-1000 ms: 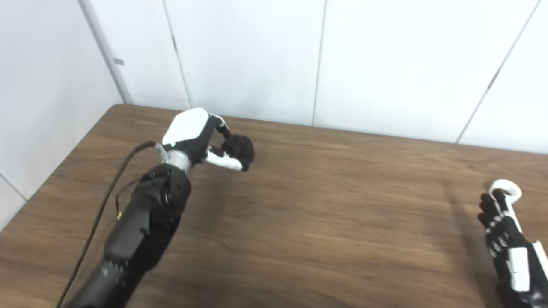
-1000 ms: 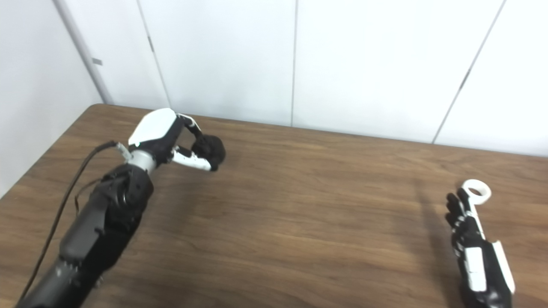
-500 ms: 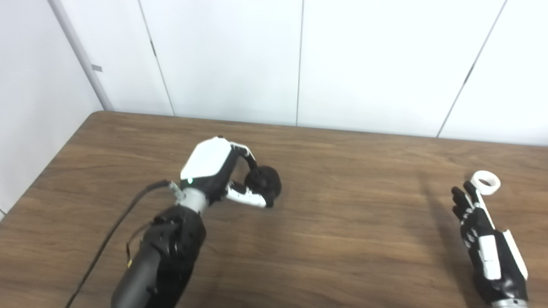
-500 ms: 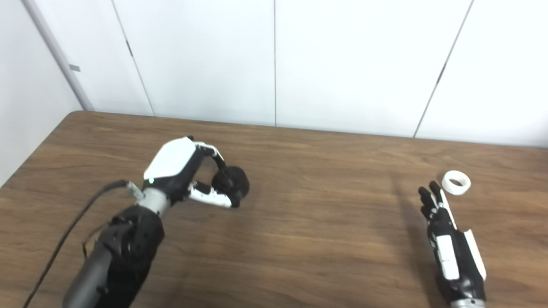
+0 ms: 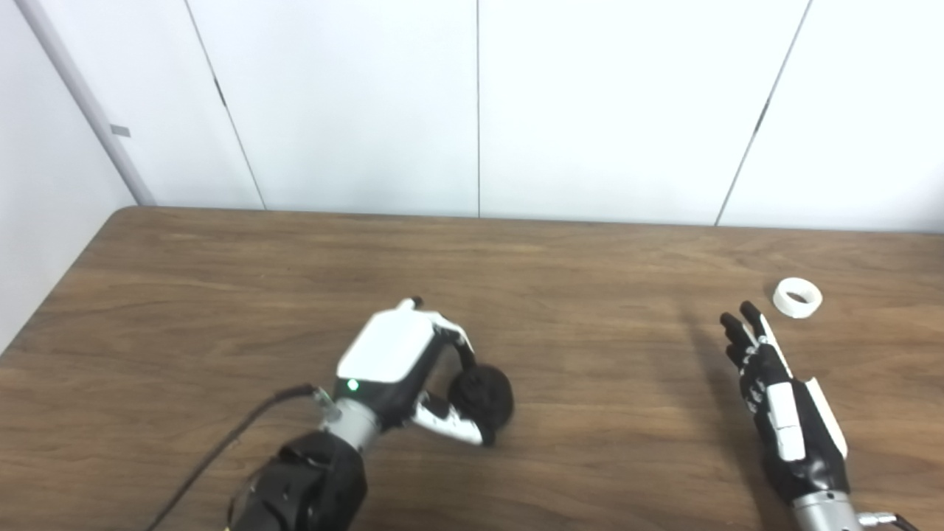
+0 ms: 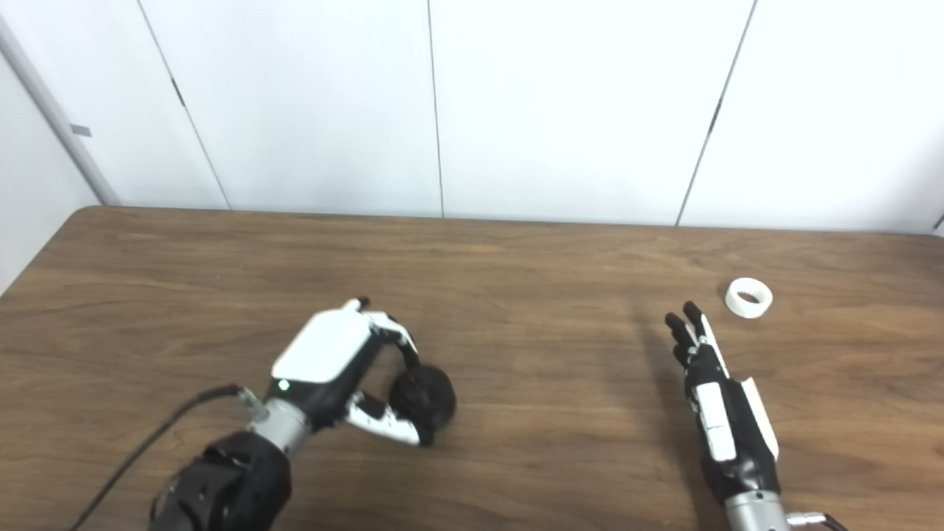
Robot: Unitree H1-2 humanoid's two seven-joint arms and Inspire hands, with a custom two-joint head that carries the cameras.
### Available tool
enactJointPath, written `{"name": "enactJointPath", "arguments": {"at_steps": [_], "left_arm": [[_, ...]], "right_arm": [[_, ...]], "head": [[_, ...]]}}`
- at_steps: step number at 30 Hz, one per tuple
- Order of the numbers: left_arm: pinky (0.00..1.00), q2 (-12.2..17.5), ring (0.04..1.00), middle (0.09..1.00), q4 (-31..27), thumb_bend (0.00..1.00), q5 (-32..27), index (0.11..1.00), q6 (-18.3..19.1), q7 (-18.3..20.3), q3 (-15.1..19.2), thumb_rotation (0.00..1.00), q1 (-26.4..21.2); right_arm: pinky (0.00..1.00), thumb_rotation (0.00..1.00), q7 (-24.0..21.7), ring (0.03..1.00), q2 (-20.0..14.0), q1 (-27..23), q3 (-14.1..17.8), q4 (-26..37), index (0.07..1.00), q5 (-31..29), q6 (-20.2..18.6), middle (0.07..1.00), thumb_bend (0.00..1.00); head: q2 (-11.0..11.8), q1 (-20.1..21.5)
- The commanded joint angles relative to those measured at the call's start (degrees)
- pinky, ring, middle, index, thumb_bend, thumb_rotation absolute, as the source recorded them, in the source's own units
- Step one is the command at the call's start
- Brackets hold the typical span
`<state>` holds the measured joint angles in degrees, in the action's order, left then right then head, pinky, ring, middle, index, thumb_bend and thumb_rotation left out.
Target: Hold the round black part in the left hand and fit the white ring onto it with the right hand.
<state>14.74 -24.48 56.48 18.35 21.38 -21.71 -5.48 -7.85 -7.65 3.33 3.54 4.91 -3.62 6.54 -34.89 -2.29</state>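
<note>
Gripping round black part (image 5: 483, 394): left hand (image 5: 402, 369); right hand (image 5: 774, 402) open, near white ring (image 5: 797, 297).

The left hand (image 5: 409, 369) curls its fingers and thumb shut around what it grips, while the right hand (image 5: 774, 402) stands edge-on, fingers extended, holding nothing.

Two head cameras side by side, looking down at one wooden table (image 5: 590, 457), near, views overlapping

Bare lab-like room: wooden table (image 5: 590, 251) against plain white wall panels (image 5: 605, 103).
</note>
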Motion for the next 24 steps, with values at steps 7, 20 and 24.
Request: {"name": "enactJointPath", "arguments": {"at_steps": [7,20,24], "left_arm": [[1.00,-2.5,0.847,0.749,2.0,0.52,3.6,0.483,-3.6,-2.6,-1.4,0.05,0.6],[1.00,-4.1,0.863,0.758,5.0,0.52,6.5,0.482,-5.8,-4.6,-2.5,0.05,3.4],[1.00,-4.2,0.868,0.761,4.7,0.52,8.1,0.483,-5.5,-3.5,-2.8,0.05,4.1]], "right_arm": [[1.00,1.00,1.2,0.995,2.9,1.7,-1.6,0.5,1.000,0.5,-1.2,0.965,0.60],[1.00,1.00,1.9,1.000,3.9,1.5,-2.0,3.0,1.000,1.0,-3.7,0.956,0.62],[1.00,1.00,1.9,0.998,3.9,1.4,-2.1,3.2,1.000,1.2,-3.7,0.961,0.61]], "head": [[-1.3,1.4],[-3.3,3.2],[-3.7,3.5]]}}
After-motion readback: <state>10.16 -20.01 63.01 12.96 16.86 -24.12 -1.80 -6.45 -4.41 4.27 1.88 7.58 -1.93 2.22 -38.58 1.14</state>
